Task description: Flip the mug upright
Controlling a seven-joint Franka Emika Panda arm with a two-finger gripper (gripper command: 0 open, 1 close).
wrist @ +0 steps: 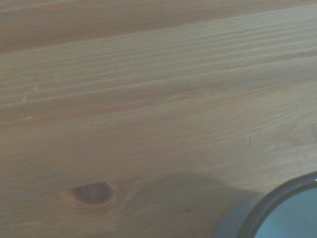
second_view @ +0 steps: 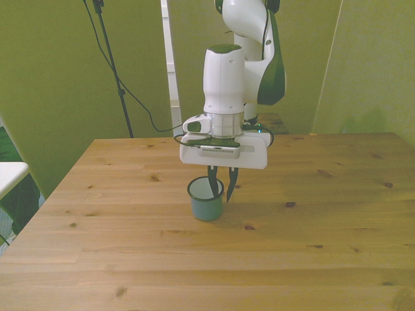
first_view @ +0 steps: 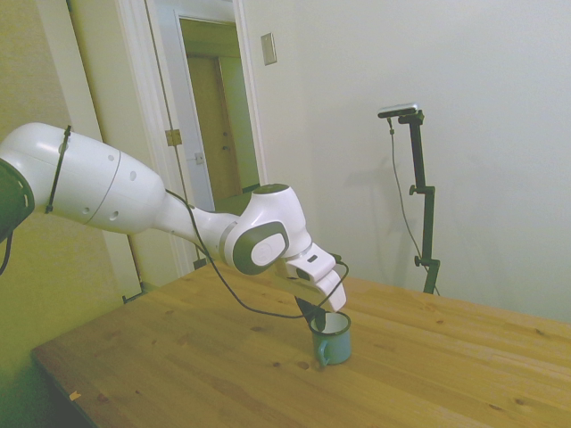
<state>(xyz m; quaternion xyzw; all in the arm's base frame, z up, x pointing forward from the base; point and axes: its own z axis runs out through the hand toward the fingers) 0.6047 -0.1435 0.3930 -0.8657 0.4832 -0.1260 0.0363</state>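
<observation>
Side view: small teal-blue enamel mug with dark rim [first_view: 331,339] stood upright on the wooden plank table [first_view: 178,357], handle facing the camera; white arm's two-finger gripper [first_view: 314,314] sat right at its rim. Front view: mug [second_view: 206,200] mid-table, mouth up; gripper [second_view: 221,183] narrowly parted, one finger inside the cup, the other outside the wall on the front view's right. Wrist view: blurred arc of the mug rim [wrist: 277,208], table planks [wrist: 148,99] and a dark knot [wrist: 91,193]

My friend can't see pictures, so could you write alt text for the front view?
A small teal mug stands upright on a wooden table, its opening facing up. A white robot arm's gripper reaches down from above, one finger inside the rim and one outside.
</observation>
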